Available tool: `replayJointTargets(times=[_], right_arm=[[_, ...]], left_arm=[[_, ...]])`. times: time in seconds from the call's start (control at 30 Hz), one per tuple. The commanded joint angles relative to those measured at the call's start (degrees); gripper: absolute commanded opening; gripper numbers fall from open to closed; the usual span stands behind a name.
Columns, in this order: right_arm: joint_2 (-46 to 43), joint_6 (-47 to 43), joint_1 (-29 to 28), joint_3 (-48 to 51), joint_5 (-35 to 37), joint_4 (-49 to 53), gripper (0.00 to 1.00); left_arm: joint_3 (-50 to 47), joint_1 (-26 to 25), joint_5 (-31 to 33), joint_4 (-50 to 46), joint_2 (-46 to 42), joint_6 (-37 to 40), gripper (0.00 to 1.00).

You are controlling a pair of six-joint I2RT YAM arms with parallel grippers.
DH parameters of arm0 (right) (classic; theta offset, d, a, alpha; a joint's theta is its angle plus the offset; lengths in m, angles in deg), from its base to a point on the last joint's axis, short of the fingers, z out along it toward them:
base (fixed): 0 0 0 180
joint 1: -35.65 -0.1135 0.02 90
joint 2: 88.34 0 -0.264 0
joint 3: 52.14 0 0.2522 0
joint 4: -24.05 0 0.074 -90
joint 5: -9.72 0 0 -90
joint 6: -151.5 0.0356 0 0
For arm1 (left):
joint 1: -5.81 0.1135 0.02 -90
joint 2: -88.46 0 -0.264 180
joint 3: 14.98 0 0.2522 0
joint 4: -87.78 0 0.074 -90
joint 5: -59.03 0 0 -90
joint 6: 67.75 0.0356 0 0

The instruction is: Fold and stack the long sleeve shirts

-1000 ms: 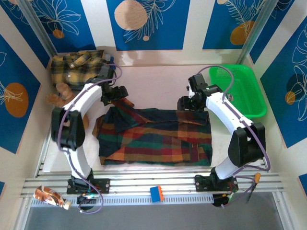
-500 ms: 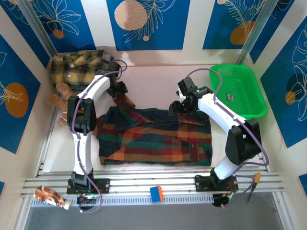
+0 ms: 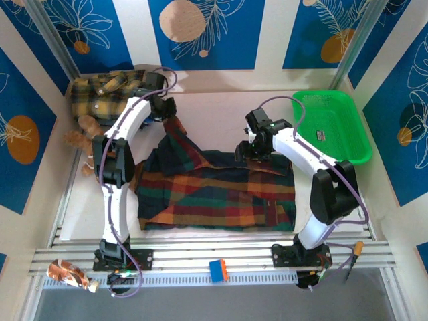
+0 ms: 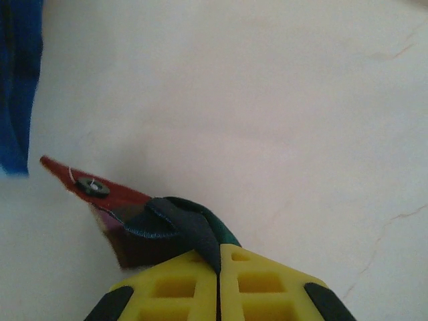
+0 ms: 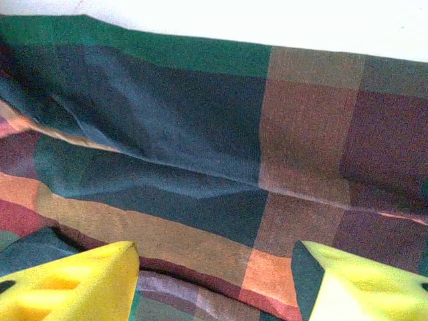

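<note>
The dark green, navy, red and orange plaid shirt [image 3: 221, 190] lies spread across the middle of the table. One sleeve [image 3: 179, 137] stretches up to the back left. My left gripper [image 3: 167, 112] is shut on that sleeve's cuff [image 4: 144, 217]; in the left wrist view the cloth is pinched between the yellow fingertips [image 4: 180, 281] and a dark button [image 4: 92, 187] shows. My right gripper [image 3: 249, 148] hovers open over the shirt's far edge, its fingers [image 5: 73, 281] spread above the plaid cloth [image 5: 200, 154]. The yellow and black shirt [image 3: 107, 90] lies crumpled at the back left.
A brown teddy bear [image 3: 81, 130] sits by the left wall, below the yellow shirt. A green plastic basket [image 3: 334, 124] stands at the back right. A small blue block [image 3: 219, 269] rests on the front rail. Bare tabletop [image 3: 214, 110] lies behind the dark shirt.
My left gripper has shut on the sleeve cuff and drawn it toward the back left, stretching the sleeve. My right gripper has shifted left along the shirt's far edge.
</note>
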Motion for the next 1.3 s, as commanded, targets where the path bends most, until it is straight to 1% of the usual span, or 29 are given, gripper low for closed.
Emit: replayJointTargets(times=[0.0,0.13,0.23,0.4,0.53,0.63,0.8,0.9,1.0,1.07,1.13,1.27], right_arm=[[1.50,0.57,-0.21,-1.60,-0.04,1.03,0.63],[2.93,0.79,-0.20,-2.24,-0.12,1.07,0.63],[3.83,1.03,-0.28,-2.55,-0.54,0.81,0.63],[5.25,1.24,-0.28,-2.61,-0.67,0.59,0.63],[5.86,1.63,-0.12,-2.49,0.12,1.11,0.63],[5.10,2.11,0.35,-1.99,0.91,1.35,0.62],[2.97,4.15,3.64,-0.81,0.44,1.80,0.63],[2.02,4.23,5.53,-0.37,0.30,1.74,0.63],[2.43,3.89,7.19,-0.80,0.25,2.08,0.63],[3.12,3.72,8.00,-1.48,-0.39,1.99,0.63],[3.95,3.50,8.26,-2.52,-1.27,1.91,0.63],[4.26,3.66,8.33,-5.38,-2.61,1.92,0.63]], left_arm=[[3.02,0.67,0.33,3.97,-3.81,6.08,0.07],[3.27,0.63,-1.21,9.90,-5.30,8.73,0.08],[3.84,0.68,-3.11,13.71,-5.40,9.29,0.09],[8.03,0.44,-7.63,14.44,-3.26,9.46,0.10],[6.79,-0.26,-9.29,12.79,-3.88,9.96,0.10],[-0.24,-1.24,-11.03,13.82,-7.58,10.78,0.09],[-19.51,-1.68,-11.08,18.11,-20.06,11.34,0.08],[-30.53,-1.81,-13.81,21.06,-28.23,10.29,0.08],[-39.32,-2.30,-12.20,20.25,-35.34,10.10,0.09],[-43.89,-2.46,-13.94,20.46,-37.67,8.23,0.09],[-47.11,-4.06,-14.71,20.98,-38.96,7.03,0.10],[-47.39,-11.40,-12.96,20.52,-41.13,7.58,0.11]])
